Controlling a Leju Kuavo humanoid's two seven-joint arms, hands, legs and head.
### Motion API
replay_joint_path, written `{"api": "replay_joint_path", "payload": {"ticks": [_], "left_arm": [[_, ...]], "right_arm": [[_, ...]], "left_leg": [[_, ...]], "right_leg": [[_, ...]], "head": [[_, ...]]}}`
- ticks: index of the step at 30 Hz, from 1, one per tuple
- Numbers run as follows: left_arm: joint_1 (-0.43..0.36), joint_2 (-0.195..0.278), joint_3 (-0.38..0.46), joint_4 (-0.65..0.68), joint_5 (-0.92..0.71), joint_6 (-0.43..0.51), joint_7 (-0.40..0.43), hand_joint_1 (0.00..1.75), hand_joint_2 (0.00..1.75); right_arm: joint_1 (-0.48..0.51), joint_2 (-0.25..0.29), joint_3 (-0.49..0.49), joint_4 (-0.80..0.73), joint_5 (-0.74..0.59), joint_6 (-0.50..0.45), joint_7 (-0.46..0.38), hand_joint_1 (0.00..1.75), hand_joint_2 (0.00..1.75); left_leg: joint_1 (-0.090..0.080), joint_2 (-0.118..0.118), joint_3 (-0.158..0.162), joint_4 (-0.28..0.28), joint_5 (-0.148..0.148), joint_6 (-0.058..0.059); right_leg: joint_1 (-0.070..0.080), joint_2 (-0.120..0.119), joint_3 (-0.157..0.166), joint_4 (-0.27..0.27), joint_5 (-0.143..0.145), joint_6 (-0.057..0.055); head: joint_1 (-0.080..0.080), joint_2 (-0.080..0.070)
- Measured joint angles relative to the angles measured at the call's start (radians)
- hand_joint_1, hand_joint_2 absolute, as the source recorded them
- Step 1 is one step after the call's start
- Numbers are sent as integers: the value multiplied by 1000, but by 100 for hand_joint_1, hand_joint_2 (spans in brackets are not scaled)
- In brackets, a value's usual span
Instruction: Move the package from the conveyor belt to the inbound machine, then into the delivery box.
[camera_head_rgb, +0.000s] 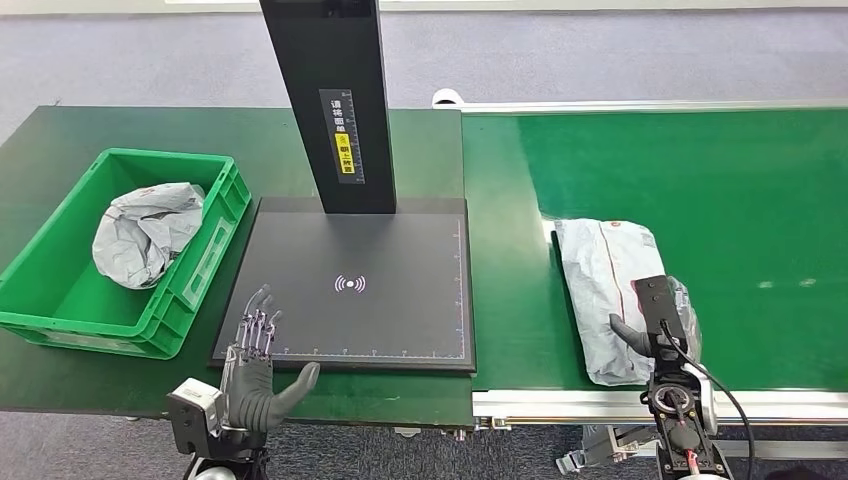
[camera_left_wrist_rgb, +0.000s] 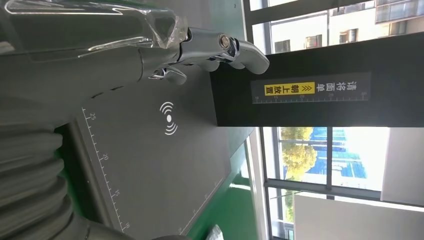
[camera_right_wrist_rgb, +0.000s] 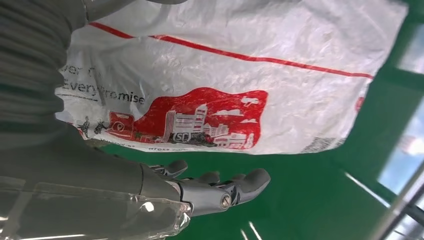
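- While my right hand (camera_head_rgb: 650, 335) is hanging over the near end of the package (camera_head_rgb: 605, 290), its fingers are lying apart beside the bag with nothing between them, so I am not yet holding anything.
- The package is lying flat on the belt (camera_head_rgb: 740, 190), well apart from the scanner (camera_head_rgb: 350, 290) and further still from the box (camera_head_rgb: 60, 290).
- I am judging the film as slick and loose: if I am closing on a fold only, the bag could be slipping out as I lift.
- In my right wrist view the fingers (camera_right_wrist_rgb: 220, 187) are sitting off the edge of the package (camera_right_wrist_rgb: 240, 80), over bare belt; closing from there, I could be pinching air or dragging the bag sideways.
- If the belt is running, the bag could be drifting away under my hand; I cannot tell whether it is.
- My left hand (camera_head_rgb: 258, 365) is hovering open at the near edge of the scanner, holding nothing; it could be getting in the way of the bag arriving there.
- The box is already holding a crumpled grey bag (camera_head_rgb: 145, 235), so the new one may be landing on top and sitting proud.
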Motion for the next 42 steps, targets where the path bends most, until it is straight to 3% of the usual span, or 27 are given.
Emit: {"api": "replay_joint_path", "payload": {"ticks": [14, 15, 18, 19, 23, 29, 36, 42], "left_arm": [[-26, 20, -21, 24, 41, 41, -22, 0, 175], [-27, 22, -24, 24, 38, 42, -26, 0, 175], [-39, 29, -35, 23, 7, 30, -37, 0, 175], [-49, 31, -40, 23, -7, 22, -38, 0, 175], [-100, 33, -58, 23, -48, -6, -35, 0, 175], [-126, 24, -51, -17, -120, -11, -11, 0, 175], [-98, 9, 2, -114, -198, -23, 6, 0, 175], [-86, -3, 25, -146, -235, -11, -12, 0, 175]], "right_arm": [[-209, -45, -5, 348, 51, 260, 206, 0, 175], [-219, -46, -4, 360, 51, 282, 209, 11, 175], [-247, -48, -2, 390, 55, 331, 223, 142, 175], [-255, -48, -1, 398, 59, 339, 232, 175, 175], [-284, -41, 4, 419, 55, 348, 227, 175, 175], [-278, 5, 27, 370, 51, 256, 38, 175, 175], [-137, 33, 183, -130, 22, 165, 89, 175, 175], [-35, 36, 251, -415, 23, 65, 19, 175, 175]], "left_leg": [[0, 2, 2, 0, 0, 0], [0, 2, 3, 0, 0, 0], [0, 4, 4, 0, 0, 0], [0, 4, 4, 0, 0, 0], [0, 5, 3, 1, 2, 1], [1, 3, 0, 1, 5, 1], [1, 0, -7, 1, 5, 1], [1, -2, -9, 1, 5, 1]], "right_leg": [[0, 1, 2, 0, 0, 0], [0, 1, 3, 0, 0, 0], [0, 2, 4, 0, 1, 0], [0, 2, 4, 0, 1, 0], [0, 2, 5, 0, 5, 0], [1, 2, 1, 0, 6, 0], [1, -2, -5, 1, 5, 0], [1, -2, -7, 0, 5, 0]], "head": [[0, 0], [0, 0], [0, 0], [0, 0], [1, 0], [0, 0], [0, 0], [0, 0]]}}
